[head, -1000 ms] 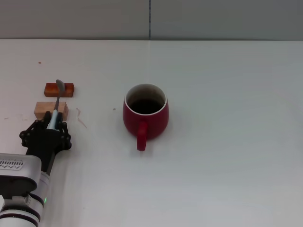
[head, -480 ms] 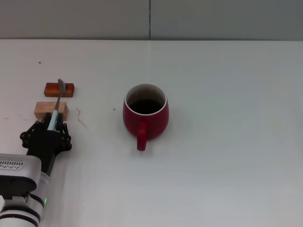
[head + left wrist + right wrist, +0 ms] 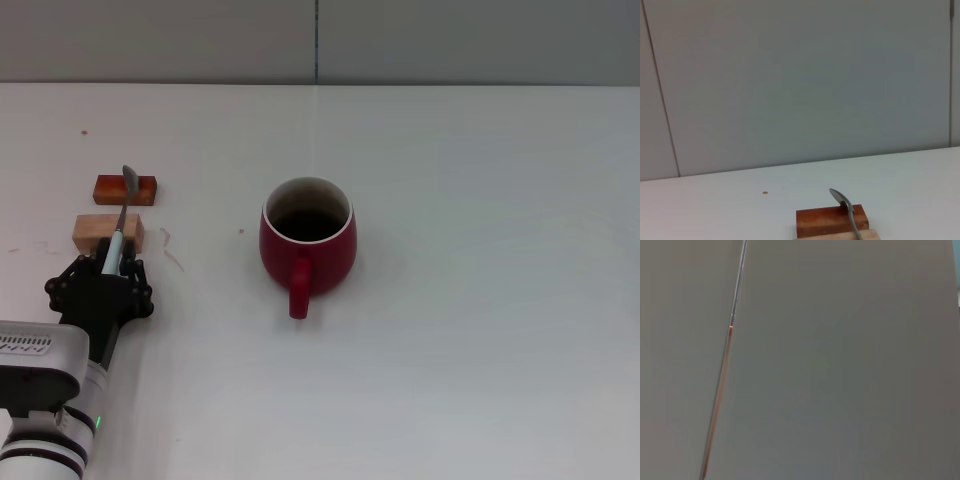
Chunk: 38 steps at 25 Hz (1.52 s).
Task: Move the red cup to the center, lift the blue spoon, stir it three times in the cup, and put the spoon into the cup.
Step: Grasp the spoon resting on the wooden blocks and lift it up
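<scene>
The red cup (image 3: 308,238) stands upright near the middle of the white counter (image 3: 480,300), a rounded dark-red mug with a pale rim and dark inside, its loop handle turned toward the robot. The blue spoon (image 3: 119,222) lies well to its left, its grey bowl (image 3: 841,198) raised above a reddish wooden block (image 3: 831,222), its pale blue handle running back over a lighter block (image 3: 107,231).

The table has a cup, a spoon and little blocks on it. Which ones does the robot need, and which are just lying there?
Needed for the job:
- red cup, near the table's middle
- blue spoon, gripped at its handle by the left end effector

Just lying about:
- red-brown block
- pale wooden block
</scene>
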Tool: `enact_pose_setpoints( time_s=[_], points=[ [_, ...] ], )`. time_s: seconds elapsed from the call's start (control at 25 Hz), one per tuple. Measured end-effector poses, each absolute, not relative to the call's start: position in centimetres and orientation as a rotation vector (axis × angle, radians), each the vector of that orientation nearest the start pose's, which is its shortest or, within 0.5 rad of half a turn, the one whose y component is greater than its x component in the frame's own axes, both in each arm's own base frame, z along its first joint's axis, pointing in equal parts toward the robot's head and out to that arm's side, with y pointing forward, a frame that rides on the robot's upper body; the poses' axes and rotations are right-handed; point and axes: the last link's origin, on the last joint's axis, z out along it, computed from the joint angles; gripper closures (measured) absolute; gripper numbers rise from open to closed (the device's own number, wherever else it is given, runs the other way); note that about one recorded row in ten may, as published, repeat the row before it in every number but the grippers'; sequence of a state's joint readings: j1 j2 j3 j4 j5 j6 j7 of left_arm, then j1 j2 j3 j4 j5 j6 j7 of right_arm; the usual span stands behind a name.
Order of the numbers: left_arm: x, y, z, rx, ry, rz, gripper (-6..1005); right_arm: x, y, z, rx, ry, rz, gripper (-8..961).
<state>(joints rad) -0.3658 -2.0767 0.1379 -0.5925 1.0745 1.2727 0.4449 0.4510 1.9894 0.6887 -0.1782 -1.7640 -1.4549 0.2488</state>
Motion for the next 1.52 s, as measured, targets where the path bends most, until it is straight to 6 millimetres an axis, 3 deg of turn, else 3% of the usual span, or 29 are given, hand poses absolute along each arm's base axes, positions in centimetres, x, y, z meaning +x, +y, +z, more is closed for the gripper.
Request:
enact_pose_setpoints(
  time_s=[0.44,0.68,0.92,1.24,1.52],
  points=[
    [-32.5,23.9,-9.2,-1.605,-0.671,-0.377,776,39.1,30.0,13.4,-1.154,0.296,0.583,369],
    [-32.4,23.9,-9.2,-1.595,-0.676,-0.381,858,39.1,30.0,13.4,-1.154,0.297,0.583,369],
    [-32.3,23.9,-9.1,-1.585,-0.700,-0.414,858,39.1,30.0,13.4,-1.155,0.301,0.581,369],
    [-31.9,24.1,-8.2,-1.557,-0.761,-0.616,858,39.2,30.0,13.4,-1.154,0.303,0.579,369],
    [-31.5,24.7,-7.0,-1.518,-0.920,-0.928,858,39.2,30.0,13.4,-1.150,0.308,0.577,370]
  ],
)
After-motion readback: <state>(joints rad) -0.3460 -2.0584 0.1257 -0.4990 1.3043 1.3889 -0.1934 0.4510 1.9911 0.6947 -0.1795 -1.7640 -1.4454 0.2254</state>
